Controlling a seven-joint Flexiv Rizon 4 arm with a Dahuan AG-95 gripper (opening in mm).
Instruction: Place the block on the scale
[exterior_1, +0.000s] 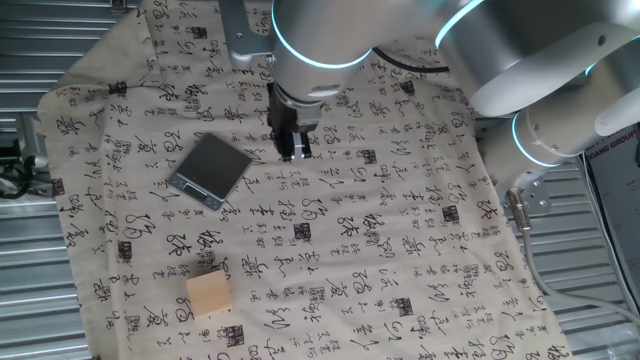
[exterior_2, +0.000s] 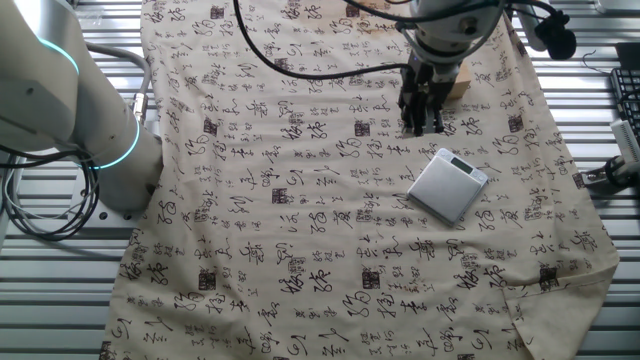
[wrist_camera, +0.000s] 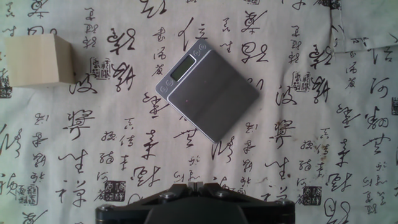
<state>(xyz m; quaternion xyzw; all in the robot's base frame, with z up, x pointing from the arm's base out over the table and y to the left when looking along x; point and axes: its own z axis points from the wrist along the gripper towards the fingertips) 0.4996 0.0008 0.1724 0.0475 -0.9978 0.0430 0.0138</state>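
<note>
Status: task not yet begun, as far as pics show. Block (exterior_1: 209, 294) sits on the printed cloth (exterior_1: 400, 260) near the front edge, well apart from the scale (exterior_1: 209, 169); nothing on the scale platform. Gripper (exterior_1: 289, 150) hangs above the cloth just beside the scale, holding nothing; fingers look together in both fixed views. Hand view shows scale centre, block at far left. Remaining, by my judgement: reach block, grasp, carry over, set on platform, release.

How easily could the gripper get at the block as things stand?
Probably easily: the block sits alone on the cloth, nothing atop or against it. The gripper hangs near the scale, holding nothing.
</note>
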